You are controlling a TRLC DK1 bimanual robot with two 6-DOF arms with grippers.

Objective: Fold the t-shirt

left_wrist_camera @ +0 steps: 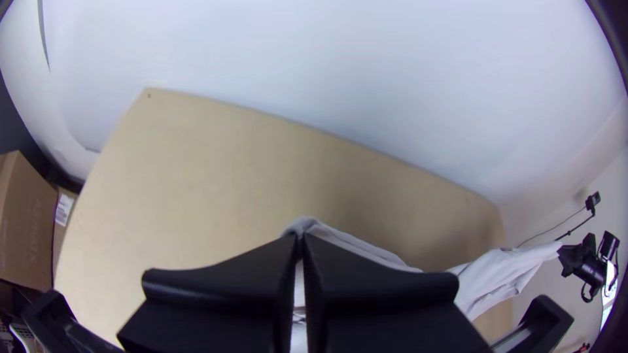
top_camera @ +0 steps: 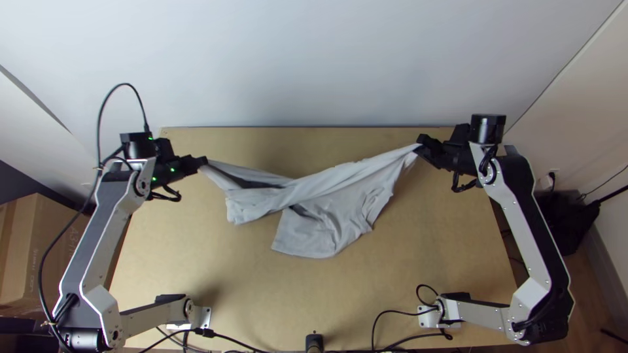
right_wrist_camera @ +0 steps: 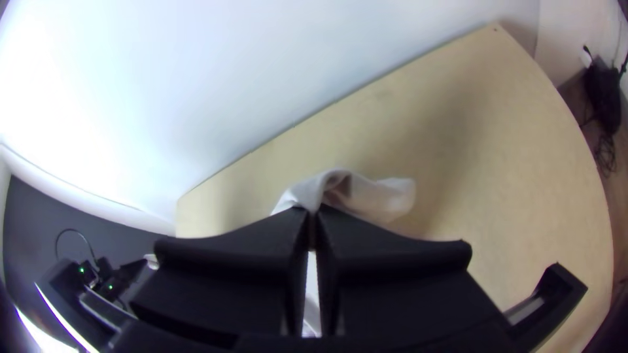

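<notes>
The light grey t-shirt (top_camera: 327, 216) is stretched between both grippers, its upper edge pulled into a band and its lower part hanging bunched toward the table's middle. At its upper left end, my left gripper (top_camera: 204, 161) is shut on a corner. My right gripper (top_camera: 420, 143) grips the opposite end. In the left wrist view, cloth (left_wrist_camera: 307, 226) rises just past the fingertips of the left gripper (left_wrist_camera: 299, 240). The right wrist view has a loose flap of shirt (right_wrist_camera: 386, 198) poking out beyond the right gripper (right_wrist_camera: 312, 216), whose fingers are closed together on the fabric.
The wooden table (top_camera: 314, 294) lies bare around the shirt, with a pale wall behind its far edge. Black cables (top_camera: 405, 338) run along the near edge. A cardboard box (top_camera: 39, 255) stands on the left beyond the table, and a black bag (top_camera: 562, 219) on the right.
</notes>
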